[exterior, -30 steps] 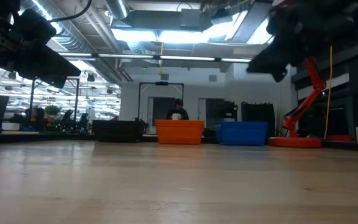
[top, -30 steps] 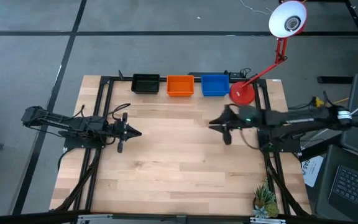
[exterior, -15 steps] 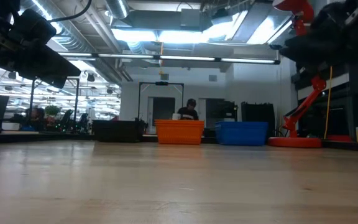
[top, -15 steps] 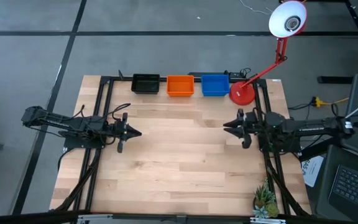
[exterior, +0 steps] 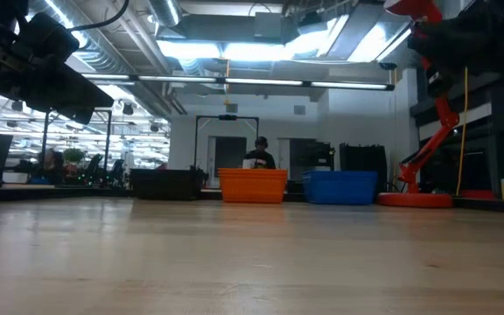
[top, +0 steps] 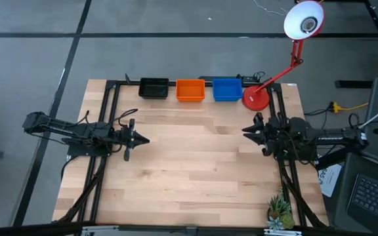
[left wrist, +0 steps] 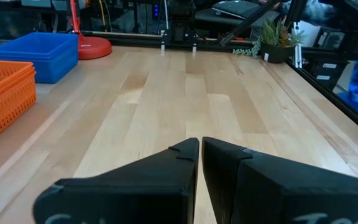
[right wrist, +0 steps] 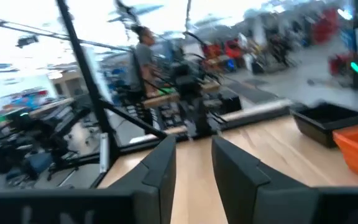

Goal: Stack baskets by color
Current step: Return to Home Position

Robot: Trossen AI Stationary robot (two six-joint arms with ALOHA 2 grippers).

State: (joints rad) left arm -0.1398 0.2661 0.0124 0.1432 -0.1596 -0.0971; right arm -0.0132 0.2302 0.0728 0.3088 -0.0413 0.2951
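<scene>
Status, jaws: my left gripper point(top: 144, 139) hangs over the left part of the table, fingers closed to a thin seam, nothing held. My right gripper point(top: 247, 130) hangs over the right side, fingers parted by a narrow gap, nothing between them.

Surface: pale wood table point(top: 189, 177), bare planks under and between both arms. A small potted plant point(top: 280, 210) stands at the near right corner.

Task items: the black baskets point(top: 153, 88), orange baskets point(top: 190, 90) and blue baskets point(top: 227, 90) stand in a row along the far edge, just beside one another. Each colour shows as one footprint from above. I judge the sorting done, though the number of layers cannot be read.

Risks:
- The right arm lies near the red lamp base point(top: 255, 98) and its slanted stem. A wide swing on the way to rest could clip either, and a knocked lamp would fall toward the blue baskets.
- The piles are close set, so a push on one likely shifts its neighbour.
- The left arm is well apart from the row: low risk.

Room: grey floor around the table, a laptop point(top: 373, 196) off the right side. Beyond the far edge is a lit hall with a person point(exterior: 259, 153) behind the orange baskets.
</scene>
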